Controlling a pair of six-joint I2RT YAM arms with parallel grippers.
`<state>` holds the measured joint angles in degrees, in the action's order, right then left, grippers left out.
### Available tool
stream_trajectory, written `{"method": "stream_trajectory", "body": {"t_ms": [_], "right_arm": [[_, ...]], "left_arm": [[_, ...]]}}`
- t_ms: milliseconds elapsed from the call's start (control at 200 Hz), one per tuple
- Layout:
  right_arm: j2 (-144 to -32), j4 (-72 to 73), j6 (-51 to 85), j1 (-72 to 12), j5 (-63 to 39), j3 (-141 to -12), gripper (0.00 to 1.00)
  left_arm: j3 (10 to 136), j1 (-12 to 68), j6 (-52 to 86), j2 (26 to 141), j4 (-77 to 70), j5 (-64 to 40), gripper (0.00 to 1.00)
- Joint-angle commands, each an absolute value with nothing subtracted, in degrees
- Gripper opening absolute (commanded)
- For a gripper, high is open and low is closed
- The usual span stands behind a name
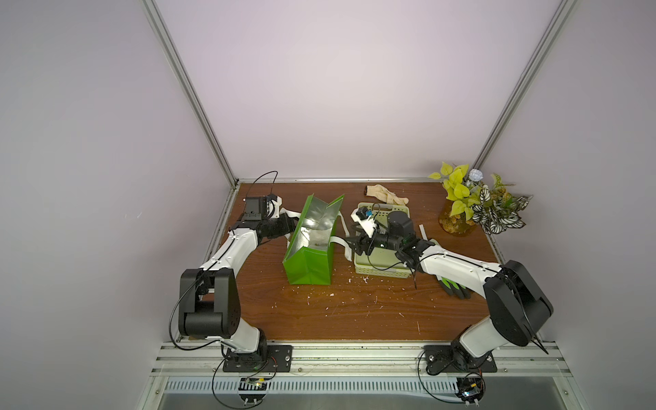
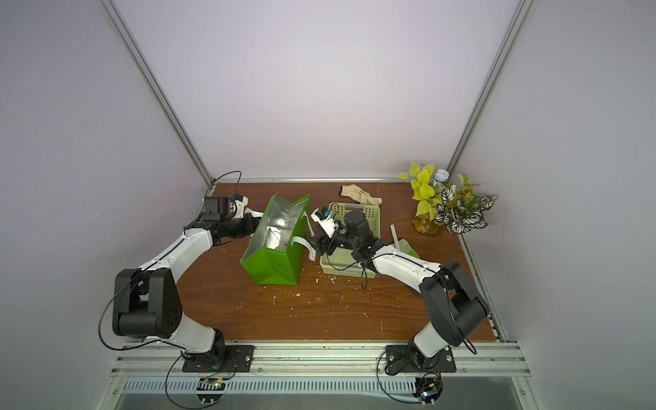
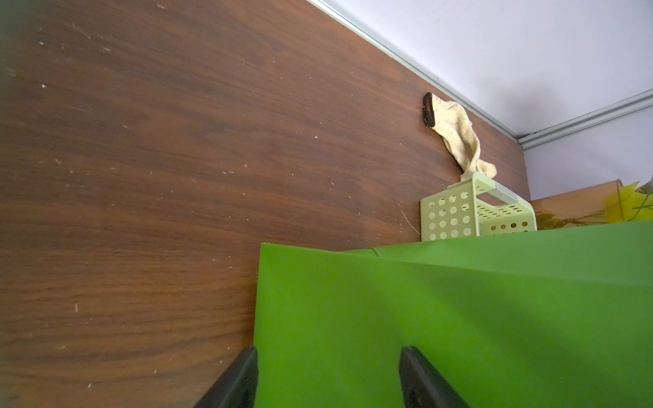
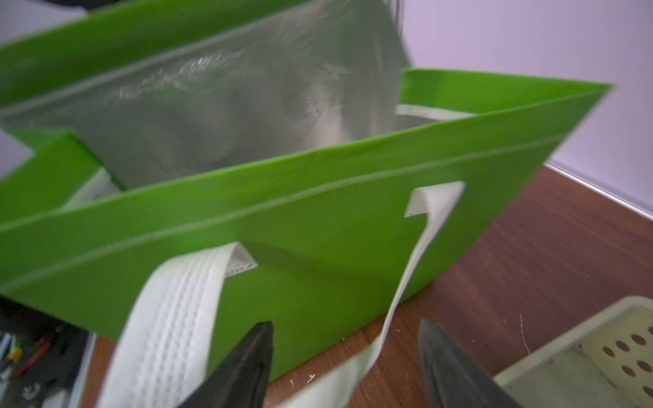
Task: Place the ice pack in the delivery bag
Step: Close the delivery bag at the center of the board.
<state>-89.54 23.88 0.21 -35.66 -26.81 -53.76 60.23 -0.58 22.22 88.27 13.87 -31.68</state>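
Note:
The delivery bag [image 1: 312,264] [image 2: 280,266] stands open in the middle of the table, bright green with foil lining. A pale patch [image 1: 320,237] lies low on the foil; I cannot tell whether it is the ice pack. My left gripper [image 1: 294,227] [image 3: 328,353] is open against the bag's outer left wall [image 3: 441,311]. On the bag's right side my right gripper [image 1: 349,245] [image 4: 344,328] is open. A white strap handle [image 4: 410,268] hangs loose between its fingers, ungripped. The bag's near wall [image 4: 318,219] fills the right wrist view.
A pale green perforated basket [image 1: 381,275] [image 2: 340,271] [image 3: 459,212] [image 4: 583,353] sits right of the bag, under the right arm. A beige work glove lies at the back. A potted plant [image 1: 472,202] stands back right. Green and black gloves [image 1: 454,287] lie under the right forearm. White crumbs [image 1: 333,294] litter the front.

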Motion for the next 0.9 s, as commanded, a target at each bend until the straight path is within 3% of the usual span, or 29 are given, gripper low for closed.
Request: {"method": "stream_trajectory", "body": {"t_ms": [0,120,240,355,405,495,896], "right_arm": [[-90.5,21.6,2.6,-35.3,-28.1,-58.5,0.79],[-93.8,22.0,4.0,-35.3,-28.3,-61.2,0.88],[-97.4,22.2,4.6,-35.3,-28.8,-64.7,0.82],[-100.7,19.7,4.7,-35.3,-29.5,-69.3,0.57],[-101.1,18.6,4.5,-35.3,-30.0,-70.5,0.33],[-99.9,18.3,4.6,-35.3,-30.7,-70.0,0.0],[-86.7,19.2,7.8,-42.1,-26.7,-58.7,0.0]], "left_arm": [[61.8,0.0,21.3,88.9,13.5,-32.4,0.66],[62.0,0.0,21.1,89.1,13.5,-32.6,0.66],[62.3,0.0,21.0,89.4,13.5,-32.9,0.66],[62.8,0.0,20.8,90.0,13.7,-33.1,0.65],[63.0,0.0,20.7,90.3,13.7,-33.3,0.65],[63.3,0.1,20.7,90.7,13.4,-34.0,0.64],[69.3,5.6,17.8,94.7,14.4,-36.3,0.62]]}}
